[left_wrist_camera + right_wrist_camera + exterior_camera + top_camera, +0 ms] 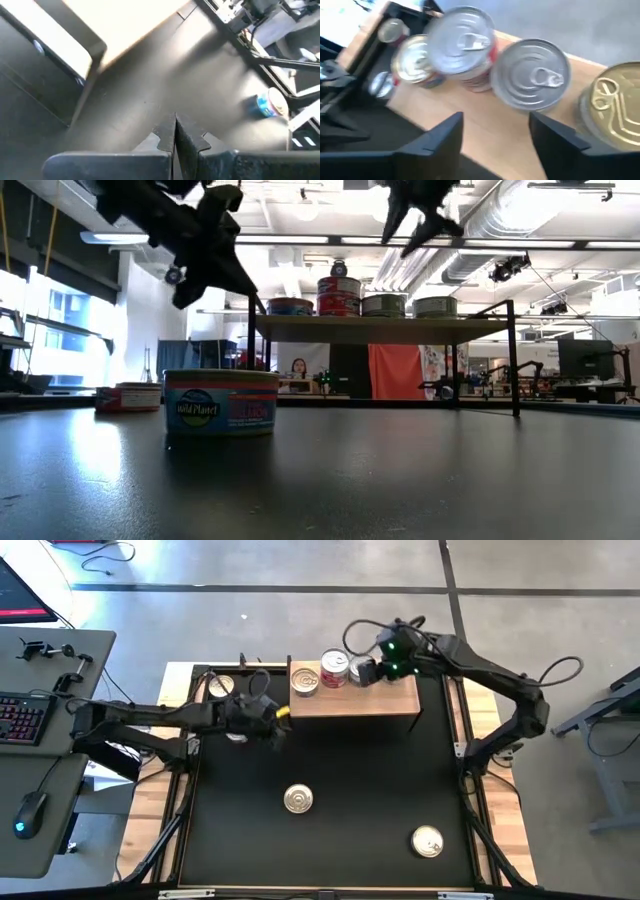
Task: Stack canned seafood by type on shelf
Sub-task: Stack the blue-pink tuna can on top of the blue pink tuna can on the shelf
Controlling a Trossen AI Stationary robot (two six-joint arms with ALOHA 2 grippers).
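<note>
Tins stand upright on the shelf (355,700), a light wooden slab with a plain top at the mat's twelve o'clock: a gold lid (305,679), a red-labelled stack (334,668), a ribbed silver lid (532,75). The right gripper (495,134) hovers above them, fingers parted, empty. The left gripper (175,132), pinched shut and empty, hangs at ten o'clock. Two round tins (298,800) (428,841) lie flat at six and five.
</note>
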